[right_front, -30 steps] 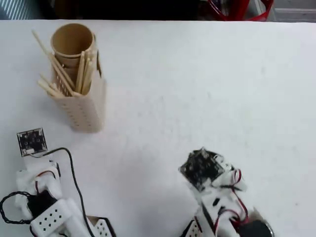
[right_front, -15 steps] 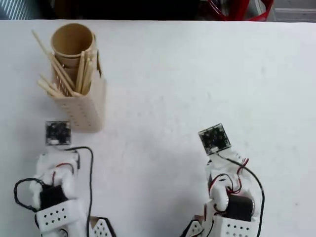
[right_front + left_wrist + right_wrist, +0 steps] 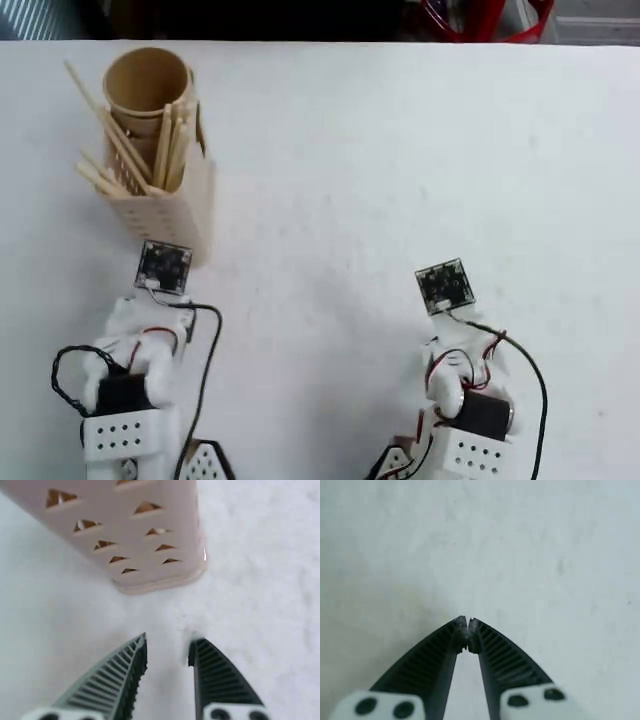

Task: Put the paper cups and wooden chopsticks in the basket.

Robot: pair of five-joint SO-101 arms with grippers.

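High view: cups (image 3: 146, 85), chopsticks (image 3: 163, 146) in basket (image 3: 176, 226) at ten o'clock; task seemingly complete; left gripper (image 3: 167, 652) slightly parted, right gripper (image 3: 468, 630) pinched, both empty.

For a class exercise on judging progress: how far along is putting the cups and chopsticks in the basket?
Done: the paper cups and wooden chopsticks stand in the basket. In hand: nothing; the left gripper is open near the basket's base, the right gripper shut on nothing. Left: seemingly nothing, since every cup and chopstick visible is inside.
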